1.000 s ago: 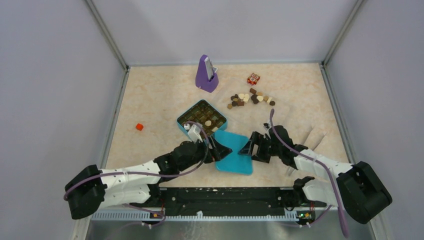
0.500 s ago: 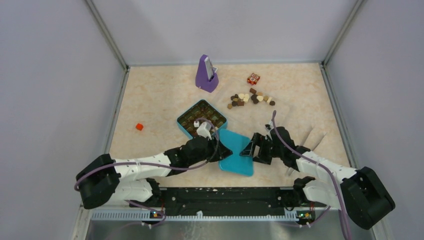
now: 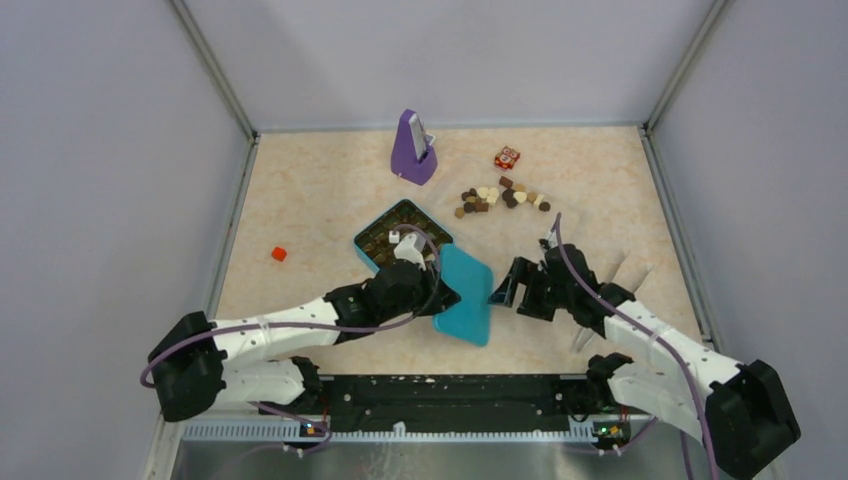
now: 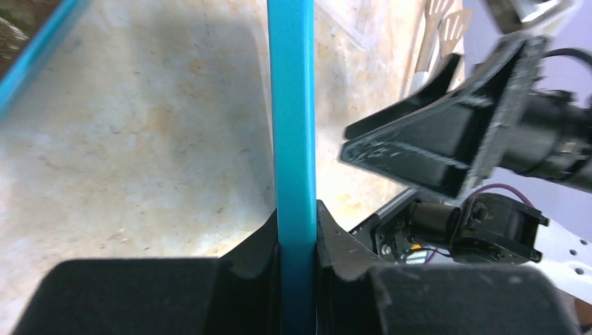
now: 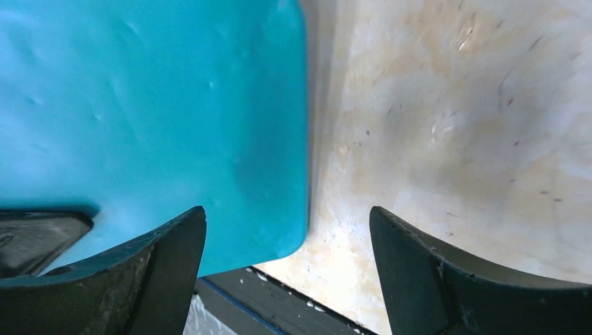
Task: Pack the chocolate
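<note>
1. A beige surface [image 3: 310,190] lies between grey walls. Loose chocolate [image 3: 503,197] sits near the middle, just behind and to the right of the box [image 3: 380,221], which already holds some pieces.
2. The left claw [image 4: 297,241] has just clamped shut on the lid [image 3: 466,296]. The lid is tilted, with its broad face still showing from above.
3. The right claw [image 3: 503,288] stays wide open and holds nothing, just beside the lid's other edge.
4. With chocolate still loose, closing the box looks premature, yet the lid is probably being moved toward the box.
</note>
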### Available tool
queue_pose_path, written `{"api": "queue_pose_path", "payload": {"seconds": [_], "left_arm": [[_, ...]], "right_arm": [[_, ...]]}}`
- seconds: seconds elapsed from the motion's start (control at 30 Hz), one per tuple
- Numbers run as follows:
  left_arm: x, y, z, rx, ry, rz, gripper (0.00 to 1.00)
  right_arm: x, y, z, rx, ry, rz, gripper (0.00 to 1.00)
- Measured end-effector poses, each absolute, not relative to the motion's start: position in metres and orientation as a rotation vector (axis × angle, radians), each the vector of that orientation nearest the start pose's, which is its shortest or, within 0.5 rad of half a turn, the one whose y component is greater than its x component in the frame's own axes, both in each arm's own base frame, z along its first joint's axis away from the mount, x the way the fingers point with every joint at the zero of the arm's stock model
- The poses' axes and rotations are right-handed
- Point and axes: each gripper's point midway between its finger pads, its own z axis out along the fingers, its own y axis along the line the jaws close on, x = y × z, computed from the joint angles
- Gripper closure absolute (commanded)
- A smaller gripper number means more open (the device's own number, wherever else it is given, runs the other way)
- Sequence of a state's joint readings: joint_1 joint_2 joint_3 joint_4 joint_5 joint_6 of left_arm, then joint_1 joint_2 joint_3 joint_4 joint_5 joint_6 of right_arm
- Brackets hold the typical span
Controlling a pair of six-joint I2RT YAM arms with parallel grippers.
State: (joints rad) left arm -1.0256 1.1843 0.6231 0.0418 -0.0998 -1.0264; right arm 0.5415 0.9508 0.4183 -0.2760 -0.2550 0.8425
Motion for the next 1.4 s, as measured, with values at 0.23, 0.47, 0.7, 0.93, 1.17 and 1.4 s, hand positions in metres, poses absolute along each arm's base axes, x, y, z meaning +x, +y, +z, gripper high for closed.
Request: {"api": "queue_pose_path", "payload": {"seconds": [0.23,0.47,0.7,0.93,1.17,1.4], "left_arm": [[0.198,-0.291,0.167,-0.102,2.21,-0.962,0.91],[0.232,-0.248,0.258,-0.281,1.91,-1.011,0.91],[0.277,-0.204,0.285,-0.561,1.646,-1.038,0.9],[0.314,-0.189,0.234,-0.769,1.639,-1.034,0.9],[0.326,-0.177,0.209,-0.865,1.594,-1.076,0.87],[0.324,-0.185,0.193,-0.87,1.58,-1.182,0.88]], "right_arm": [[0.216,0.179,0.146,0.217,2.37,0.753,0.16],[0.236,0.167,0.186,0.22,2.238,0.674,0.16],[0.245,0.172,0.161,0.199,2.315,0.618,0.16],[0.267,0.189,0.15,0.142,2.348,0.611,0.16],[0.296,0.219,0.147,0.068,2.353,0.674,0.16],[0.333,0.251,0.149,0.025,2.338,0.753,0.16]]}}
